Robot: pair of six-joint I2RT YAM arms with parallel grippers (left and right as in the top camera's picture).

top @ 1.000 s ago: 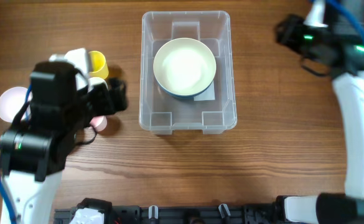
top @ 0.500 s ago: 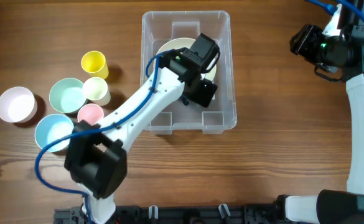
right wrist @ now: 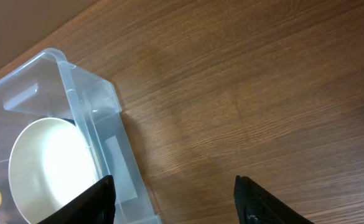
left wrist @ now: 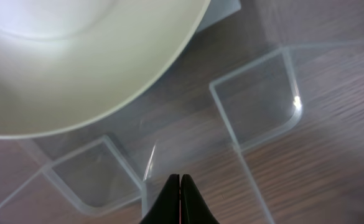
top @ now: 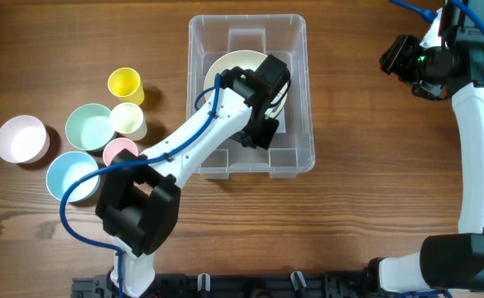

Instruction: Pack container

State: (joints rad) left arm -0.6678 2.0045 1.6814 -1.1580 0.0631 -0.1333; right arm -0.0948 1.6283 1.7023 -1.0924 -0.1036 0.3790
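Note:
The clear plastic container (top: 194,50) stands mid-table with a large cream bowl (top: 229,70) lying inside. My left arm reaches into it, and the left gripper (top: 256,134) hangs over the container's front half, just in front of the bowl. In the left wrist view the left gripper (left wrist: 180,186) is shut with nothing between its tips, above the see-through base and a moulded corner step (left wrist: 256,99), with the bowl (left wrist: 76,62) beyond. The right gripper (top: 399,56) hovers to the right of the container. Its wrist view shows the right gripper (right wrist: 175,199) open and empty over bare wood beside the container (right wrist: 88,93).
Left of the container stand a yellow cup (top: 125,83), a pale cup (top: 128,118), a pink cup (top: 120,151), a mint bowl (top: 88,126), a light blue bowl (top: 70,174) and a pale pink bowl (top: 21,138). The left arm's base sits at the front edge.
The left arm swung from over the cups on the left into the container, then drew back slightly, and its jaws closed. The right arm shifted a little.

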